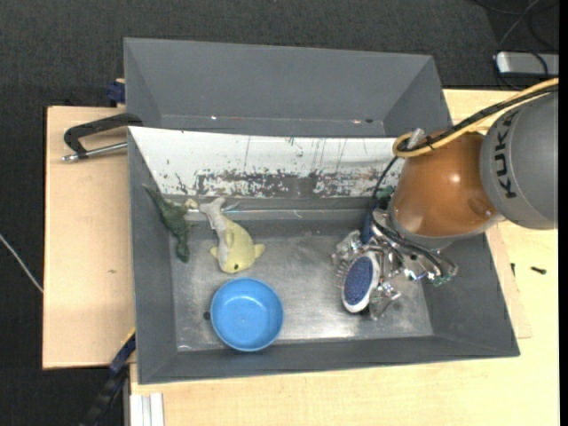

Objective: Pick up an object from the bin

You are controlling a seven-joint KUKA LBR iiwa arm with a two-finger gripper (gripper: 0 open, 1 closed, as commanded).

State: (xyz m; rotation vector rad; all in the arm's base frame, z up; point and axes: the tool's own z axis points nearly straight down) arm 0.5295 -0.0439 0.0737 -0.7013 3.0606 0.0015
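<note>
Blue oval brush [358,282] lies just beside the gripper [383,284], toward the bin's middle.

In the grey metal bin [284,87], a dark green, lizard-shaped plastic toy [174,223] lies against the left wall. A pale yellow, fish-shaped soft toy [232,247] lies just to its right, near the back wall. A round blue plastic bowl [247,314] sits in front of the fish toy by the front wall. Well to the right, a dark blue oval brush-like thing with a white rim [357,284] lies on the floor beneath the metal two-finger gripper [377,278].
</note>
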